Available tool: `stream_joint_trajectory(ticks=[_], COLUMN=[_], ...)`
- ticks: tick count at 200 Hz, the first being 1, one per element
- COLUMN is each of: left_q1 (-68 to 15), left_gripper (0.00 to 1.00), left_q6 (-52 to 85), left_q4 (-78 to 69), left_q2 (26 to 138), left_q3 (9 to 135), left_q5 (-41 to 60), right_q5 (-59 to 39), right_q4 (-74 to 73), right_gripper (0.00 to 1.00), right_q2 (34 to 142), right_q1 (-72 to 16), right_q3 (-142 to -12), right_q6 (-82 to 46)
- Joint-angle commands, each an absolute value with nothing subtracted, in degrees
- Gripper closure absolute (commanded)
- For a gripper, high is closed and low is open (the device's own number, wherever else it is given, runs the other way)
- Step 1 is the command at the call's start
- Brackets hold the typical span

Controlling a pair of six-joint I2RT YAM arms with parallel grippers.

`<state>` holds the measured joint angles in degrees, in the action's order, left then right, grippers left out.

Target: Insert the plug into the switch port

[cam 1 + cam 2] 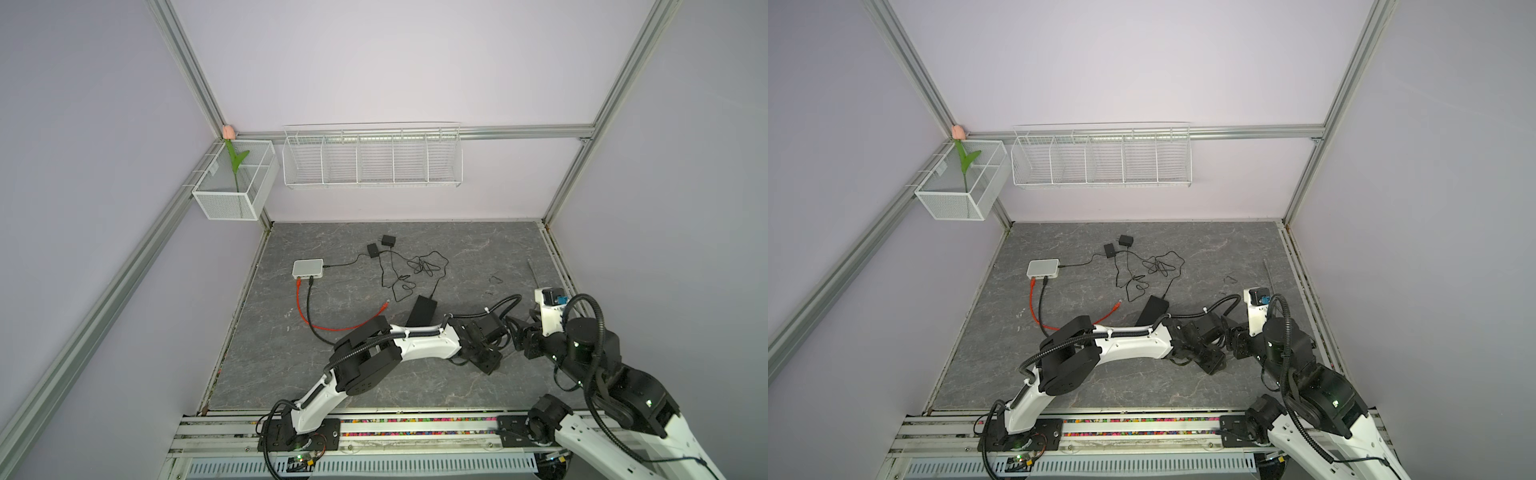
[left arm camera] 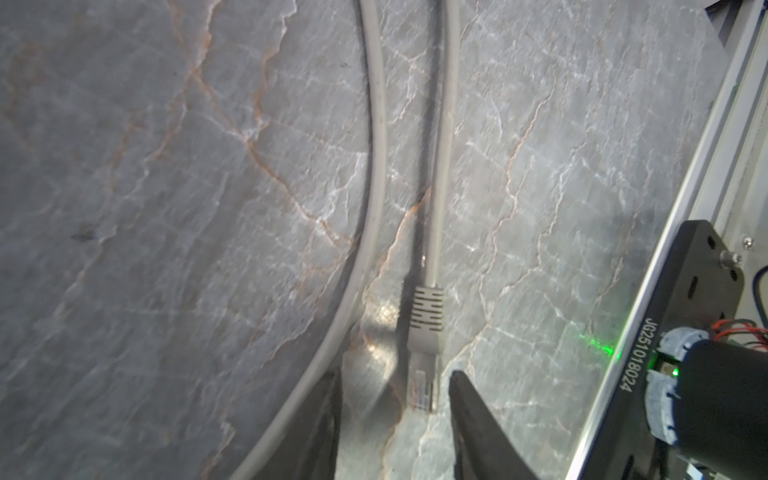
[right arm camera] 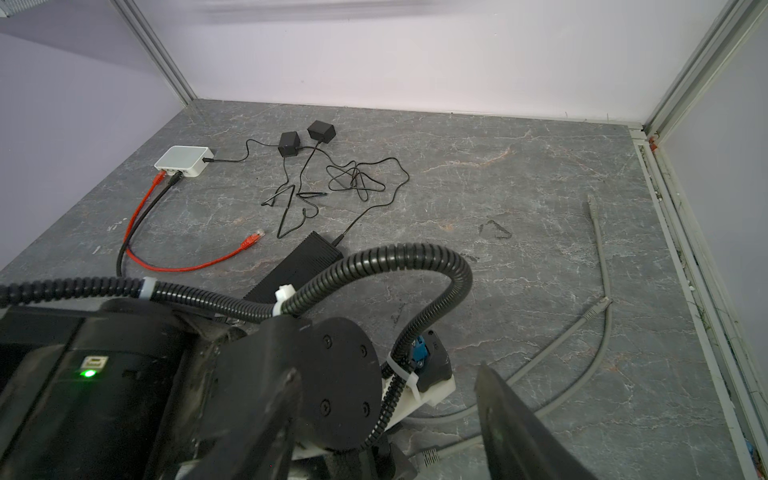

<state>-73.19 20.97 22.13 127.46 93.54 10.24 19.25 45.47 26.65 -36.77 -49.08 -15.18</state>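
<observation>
While the left gripper (image 2: 394,374) hangs low over the table (image 1: 457,249), its two black fingers (image 2: 473,415) stand partly apart, one on each side of the grey plug (image 2: 424,332). Neither finger touches it, so the gripper has hold of nothing. The plug lies flat on the stone-patterned top with its clear tip between the fingertips. Its grey cable (image 2: 442,145) runs straight away from them, and a second grey strand (image 2: 376,145) curves past just beside it. In both top views that spot sits at about four o'clock from the table's middle, hidden under the left arm's wrist (image 1: 478,336) (so the plug itself cannot be made out from above).

The right gripper (image 3: 388,371) is between three and four o'clock, just beside the left wrist and pointed toward it. Its fingers (image 3: 511,415) are spread wide and hold nothing.

The switch (image 1: 307,268), a small white box, lies at about ten o'clock, well apart from the plug. A red cable (image 1: 336,329) and a black cable (image 1: 308,303) are plugged into its near face, and the red cable's loose end rests close to the table's middle. Two small black adapters (image 1: 372,249) lie at about twelve o'clock with a tangle of thin black wire (image 1: 426,266) beside them. A larger black brick (image 1: 422,311) lies near the middle.
</observation>
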Motion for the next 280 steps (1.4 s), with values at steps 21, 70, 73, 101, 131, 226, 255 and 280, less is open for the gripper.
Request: stream_joint_trajectory(ticks=[21, 70, 73, 101, 131, 226, 255, 280], left_q1=[-73.5, -73.5, -73.5, -73.5, -73.5, -73.5, -73.1, -72.1], left_gripper=[0.57, 0.57, 0.57, 0.57, 0.59, 0.97, 1.00, 1.00], left_q6=[21.5, 21.6, 21.7, 21.8, 21.9, 20.4, 19.1, 18.0], left_q4=[22.9, 23.1, 23.3, 23.8, 24.3, 22.7, 21.7, 22.2], left_q2=[129.3, 130.4, 130.6, 131.3, 132.2, 128.2, 125.7, 124.0], left_q3=[93.0, 93.7, 93.9, 94.4, 95.0, 92.1, 91.1, 91.0], left_q5=[8.3, 8.0, 8.0, 6.7, 6.3, 3.9, 4.1, 4.6], right_q5=[18.4, 18.9, 19.1, 19.6, 19.7, 21.6, 23.7, 24.7], right_q4=[44.2, 44.6, 44.6, 43.5, 44.3, 44.3, 45.8, 47.3], right_gripper=[0.30, 0.30, 0.30, 0.31, 0.31, 0.40, 0.43, 0.44], right_q2=[28.0, 28.4, 28.3, 27.7, 28.8, 26.2, 25.2, 23.6], right_q1=[-36.5, -36.5, -36.5, -36.5, -36.5, -36.5, -36.5, -36.5], right_q3=[-48.6, -49.3, -49.2, -48.2, -48.9, -48.2, -49.7, -50.0], right_q6=[-15.4, -15.0, -14.9, -14.6, -14.5, -14.2, -13.5, -12.5])
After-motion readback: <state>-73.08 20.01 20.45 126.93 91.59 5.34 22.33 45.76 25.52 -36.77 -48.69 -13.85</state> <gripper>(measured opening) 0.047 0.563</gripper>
